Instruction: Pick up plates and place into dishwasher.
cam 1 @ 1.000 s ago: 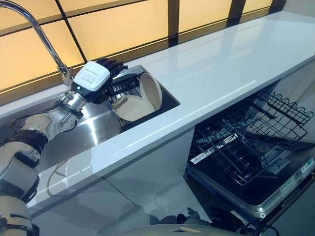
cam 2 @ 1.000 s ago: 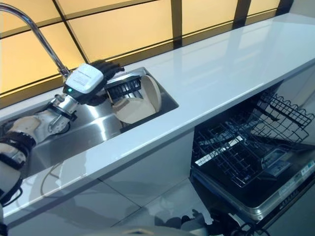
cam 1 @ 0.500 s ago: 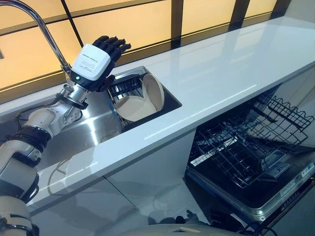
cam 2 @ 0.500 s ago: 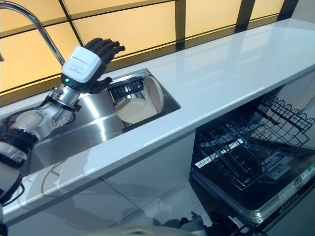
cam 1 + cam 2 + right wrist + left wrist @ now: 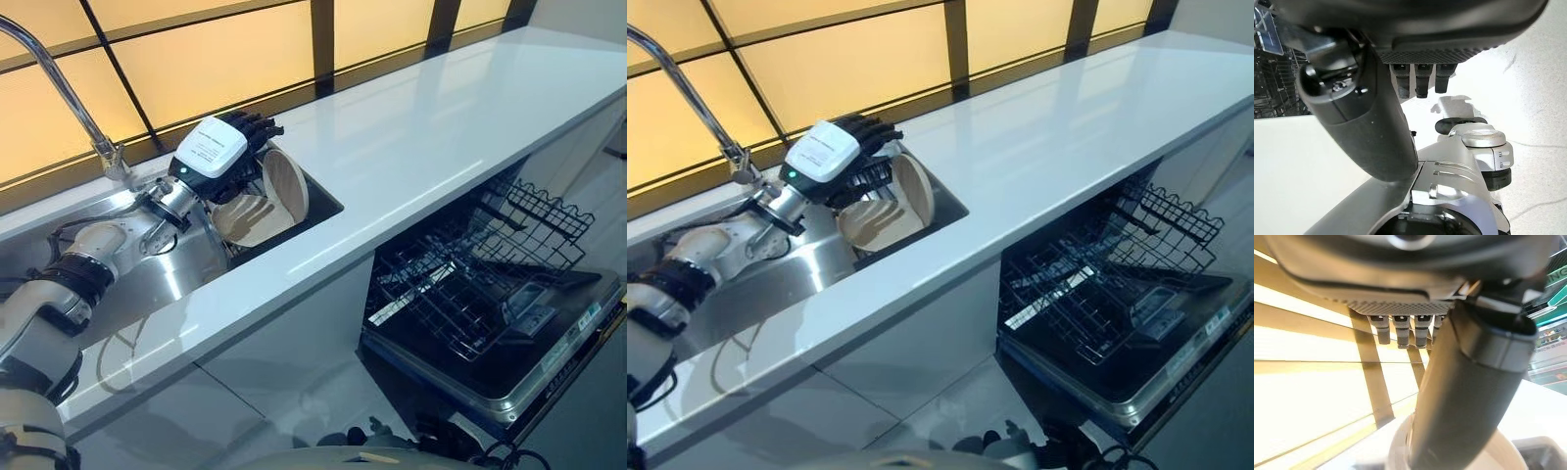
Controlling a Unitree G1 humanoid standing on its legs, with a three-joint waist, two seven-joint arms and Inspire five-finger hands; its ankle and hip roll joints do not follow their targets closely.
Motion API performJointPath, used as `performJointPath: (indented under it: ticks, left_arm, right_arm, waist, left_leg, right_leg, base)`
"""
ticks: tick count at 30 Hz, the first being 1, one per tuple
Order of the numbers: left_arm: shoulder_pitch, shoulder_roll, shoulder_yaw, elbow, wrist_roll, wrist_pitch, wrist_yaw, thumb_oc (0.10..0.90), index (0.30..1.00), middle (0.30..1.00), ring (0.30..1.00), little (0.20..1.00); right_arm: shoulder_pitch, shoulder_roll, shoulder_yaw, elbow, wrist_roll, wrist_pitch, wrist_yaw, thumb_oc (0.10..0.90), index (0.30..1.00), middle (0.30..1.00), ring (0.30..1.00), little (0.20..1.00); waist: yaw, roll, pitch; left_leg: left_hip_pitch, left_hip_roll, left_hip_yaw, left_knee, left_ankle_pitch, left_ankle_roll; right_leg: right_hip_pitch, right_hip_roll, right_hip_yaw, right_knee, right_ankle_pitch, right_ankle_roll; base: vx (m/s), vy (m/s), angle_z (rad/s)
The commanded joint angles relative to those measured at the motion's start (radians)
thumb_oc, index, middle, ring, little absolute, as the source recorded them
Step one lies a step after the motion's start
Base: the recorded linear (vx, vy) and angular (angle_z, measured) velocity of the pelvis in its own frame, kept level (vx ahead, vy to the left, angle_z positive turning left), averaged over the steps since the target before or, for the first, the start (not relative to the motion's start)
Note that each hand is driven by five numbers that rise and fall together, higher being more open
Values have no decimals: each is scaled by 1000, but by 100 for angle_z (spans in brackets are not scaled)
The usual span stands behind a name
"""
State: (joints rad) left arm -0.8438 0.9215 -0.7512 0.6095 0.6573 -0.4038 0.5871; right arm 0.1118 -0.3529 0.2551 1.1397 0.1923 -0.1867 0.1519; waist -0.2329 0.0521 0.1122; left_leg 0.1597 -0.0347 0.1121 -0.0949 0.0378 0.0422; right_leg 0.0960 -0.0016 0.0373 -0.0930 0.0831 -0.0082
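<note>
1. Nearest, at lower right, the open dishwasher (image 5: 490, 323) shows its wire rack, with no plates in it.
2. Past the white worktop (image 5: 421, 147) lies the steel sink (image 5: 181, 279), holding beige plates (image 5: 263, 201): one on edge, one flatter beside it.
3. The left hand (image 5: 223, 152) hovers at the upright plate's far rim, fingers (image 5: 257, 125) extended and grasping nothing.
4. The right hand (image 5: 1415, 34) hangs low, fingers slack.
5. The plates look stiff, glossy, probably slippery and breakable; the upright rim seems the best hold.
</note>
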Motion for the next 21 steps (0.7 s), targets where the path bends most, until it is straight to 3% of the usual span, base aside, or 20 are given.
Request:
performJointPath:
  ticks: [1, 13, 21]
  left_arm:
    - [-221, -9, 48, 61, -96, 10, 42, 800, 900, 900, 900, 900]
    - [-250, -22, 48, 111, -75, 16, 79, 800, 900, 900, 900, 900]
    - [-258, -26, 17, 106, -64, 22, 19, 800, 900, 900, 900, 900]
  right_arm:
    - [-9, -10, 25, 1, -31, -56, 15, 800, 900, 900, 900, 900]
    - [2, -19, 24, -19, -34, -54, 16, 800, 900, 900, 900, 900]
    - [6, -27, 24, -27, -35, -48, 21, 800, 900, 900, 900, 900]
  waist:
    - [-10, 58, -12]
    - [-28, 63, -3]
    - [-37, 67, 0]
  left_leg:
    - [32, -33, 74, 8, -171, 29]
    - [31, -30, 96, 8, -171, 29]
    - [33, -29, 104, 8, -171, 29]
  right_leg:
    - [40, 54, 48, 6, -104, 61]
    - [33, 54, 61, 6, -97, 66]
    - [32, 54, 69, 6, -96, 69]
  base:
    - [6, 0, -8]
    - [3, 1, -4]
    - [23, -2, -5]
